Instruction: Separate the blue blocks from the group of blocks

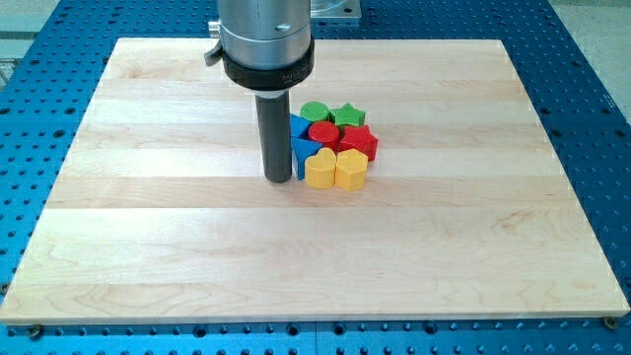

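Observation:
A tight group of blocks sits a little above the board's middle. Two blue blocks are on its left side: an upper blue block and a lower blue triangular block, both partly hidden by the rod. To their right are a green round block, a green star block, a red round block, a red star block, a yellow heart block and a yellow block. My tip rests on the board just left of the blue blocks, touching or nearly touching them.
The wooden board lies on a blue perforated table. The arm's wide dark and silver collar hangs over the board's upper middle.

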You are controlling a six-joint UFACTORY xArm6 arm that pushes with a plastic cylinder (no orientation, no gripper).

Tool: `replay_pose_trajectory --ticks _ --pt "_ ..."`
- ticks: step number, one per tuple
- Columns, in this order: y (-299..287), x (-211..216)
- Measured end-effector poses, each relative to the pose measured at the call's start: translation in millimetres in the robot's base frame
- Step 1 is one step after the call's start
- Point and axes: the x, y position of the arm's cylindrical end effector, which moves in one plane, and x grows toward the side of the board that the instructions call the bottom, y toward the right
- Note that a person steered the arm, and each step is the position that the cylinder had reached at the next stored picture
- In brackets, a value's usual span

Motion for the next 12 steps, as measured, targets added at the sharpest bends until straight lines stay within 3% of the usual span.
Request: replay_pose_trajectory --ticks 2,3,8,9,10,11,12 --pt "-3 1" --pt "-14 38" --pt "-8 18" --pt "24 31" --pt "43 24" --pt "43 -10" --pt "15 -26"
